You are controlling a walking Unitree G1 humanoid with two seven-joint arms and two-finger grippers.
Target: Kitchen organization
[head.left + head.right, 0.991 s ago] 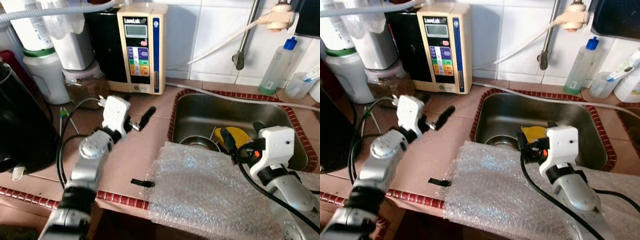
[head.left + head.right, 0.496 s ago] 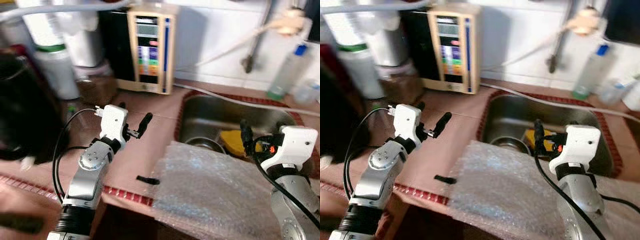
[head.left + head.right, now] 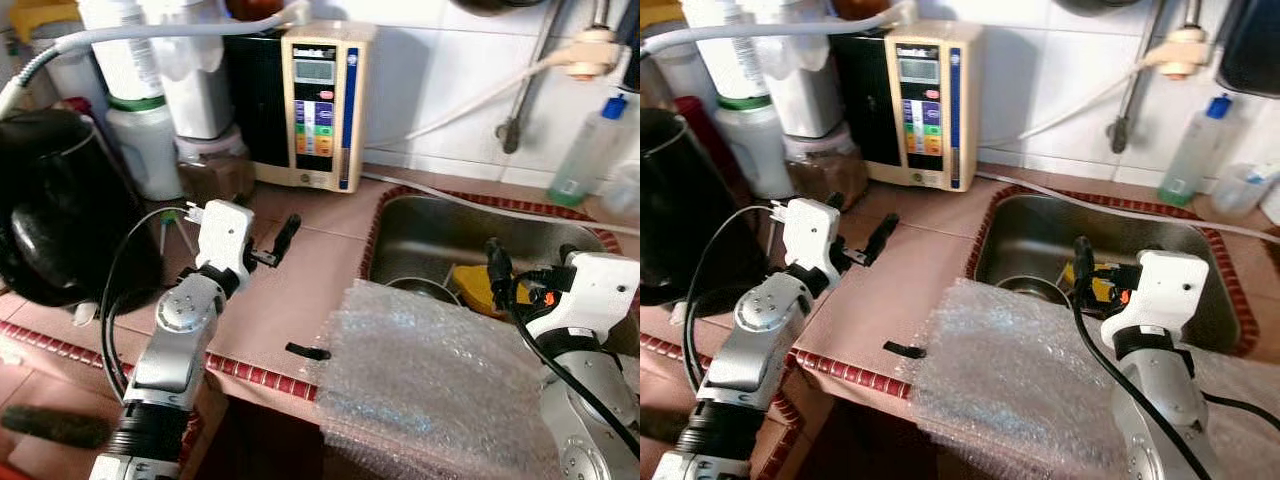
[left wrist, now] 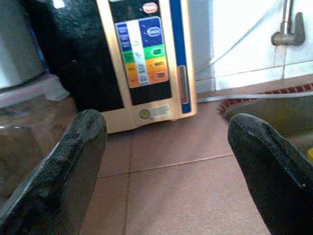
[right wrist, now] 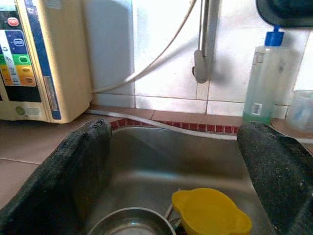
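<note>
A home kitchen: a stainless steel sink [image 3: 420, 235] is sunk into the right end of a bench [image 3: 300, 290] of pinkish-brown tiles edged in red tile, with a metal bowl [image 5: 129, 226] and a yellow dish [image 5: 210, 213] lying in the basin. White wall tiles [image 3: 1040, 70] run along the bench's back edge, where a beige water-filter unit with coloured buttons [image 3: 320, 105] stands beside white canisters [image 3: 140, 140] toward the left corner. A blue-capped bottle of greenish liquid [image 3: 1190, 150] stands behind the sink's far right corner, and a hose [image 3: 480, 95] and a tap fitting [image 5: 200, 61] hang on the wall above the basin.
</note>
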